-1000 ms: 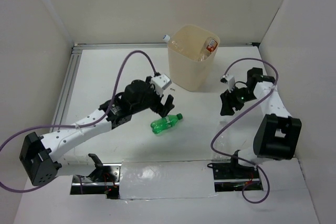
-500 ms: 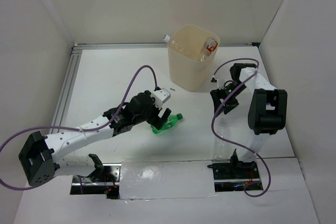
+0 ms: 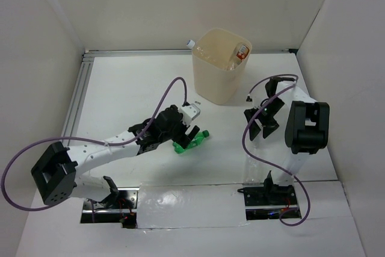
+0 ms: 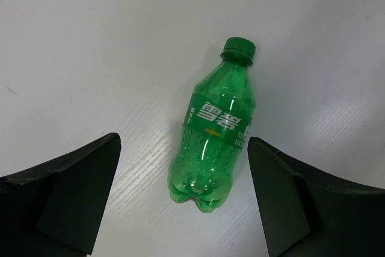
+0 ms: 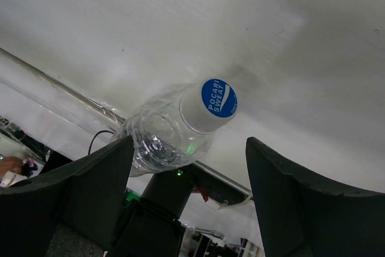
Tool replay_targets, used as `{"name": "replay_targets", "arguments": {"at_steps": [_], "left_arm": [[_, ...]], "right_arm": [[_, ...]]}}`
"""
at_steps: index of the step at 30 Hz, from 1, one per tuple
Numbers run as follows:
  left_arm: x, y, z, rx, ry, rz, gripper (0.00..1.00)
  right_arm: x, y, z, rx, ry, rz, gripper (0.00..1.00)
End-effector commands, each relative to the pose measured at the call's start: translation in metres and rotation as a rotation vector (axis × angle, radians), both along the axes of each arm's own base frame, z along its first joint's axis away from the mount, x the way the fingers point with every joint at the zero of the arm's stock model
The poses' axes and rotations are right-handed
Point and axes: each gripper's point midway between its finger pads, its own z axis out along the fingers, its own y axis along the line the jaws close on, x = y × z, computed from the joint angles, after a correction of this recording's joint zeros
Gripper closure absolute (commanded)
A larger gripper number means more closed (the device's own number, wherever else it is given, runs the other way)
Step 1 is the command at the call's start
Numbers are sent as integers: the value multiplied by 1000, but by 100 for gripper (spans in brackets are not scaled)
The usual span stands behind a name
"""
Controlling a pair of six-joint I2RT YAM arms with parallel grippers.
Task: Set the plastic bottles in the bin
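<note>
The left gripper [image 4: 183,148] hangs spread wide and unclenched. Its fingers flank the green plastic bottle with a green cap [image 4: 216,136], which lies on the white table [image 4: 90,58] at the centre of the left wrist view. The right gripper [image 5: 189,148] is likewise released, with a clear plastic bottle with a white cap [image 5: 171,130] between its fingers. The tall cream plastic bin [image 3: 210,85] stands upper centre in the overhead view.
</note>
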Motion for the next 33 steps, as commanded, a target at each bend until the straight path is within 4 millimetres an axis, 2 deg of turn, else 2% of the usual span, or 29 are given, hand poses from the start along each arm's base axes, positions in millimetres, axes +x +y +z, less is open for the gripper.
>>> {"name": "replay_targets", "arguments": {"at_steps": [1,2,6,9,11,14,15,17,18,19,20,22,23,25,28,29,30,31,33], "left_arm": [[13,-7,7,-20,-77,4,1],[12,-5,-1,3,-70,-2,1],[13,-7,-7,19,-70,-23,1],[10,-7,-15,30,-53,-32,1],[10,-9,-13,20,-55,-40,1],[8,-7,-17,27,-49,-40,1],[8,-7,-20,34,-43,-40,1],[8,-7,-20,39,-48,-45,1],[8,-7,-24,46,-42,-46,1],[8,-7,-24,46,-42,-46,1],[8,-7,-24,46,-42,-46,1],[8,-7,-28,55,-35,-46,1],[8,-7,-28,55,-35,-46,1],[9,-7,-31,67,-34,-52,1],[9,-6,-35,81,-32,-57,1],[11,-8,-31,81,-44,-64,1],[9,-9,-36,86,-32,-73,1],[12,-11,-31,84,-45,-79,1],[12,-11,-34,94,-41,-104,1]], "right_arm": [[2,-5,-9,-29,20,-26,18],[4,-6,-13,-29,20,-26,18],[4,-2,-20,-7,53,-30,19],[5,2,-26,21,74,-27,25],[8,0,-27,31,59,-30,28],[7,4,-30,53,75,-36,41],[8,4,-30,55,72,-26,54],[8,5,-29,64,71,-28,63],[8,7,-31,76,75,-22,72],[8,7,-31,76,75,-22,72],[8,4,-31,76,75,-31,78],[5,4,-27,89,80,-35,84],[5,5,-26,103,74,-29,90],[8,5,-18,126,66,-38,95],[32,4,6,191,-29,-23,100],[49,0,23,196,-98,-35,100],[59,-3,32,199,-155,-24,100],[76,-8,53,197,-258,-11,100],[89,-11,76,192,-382,61,100]]}}
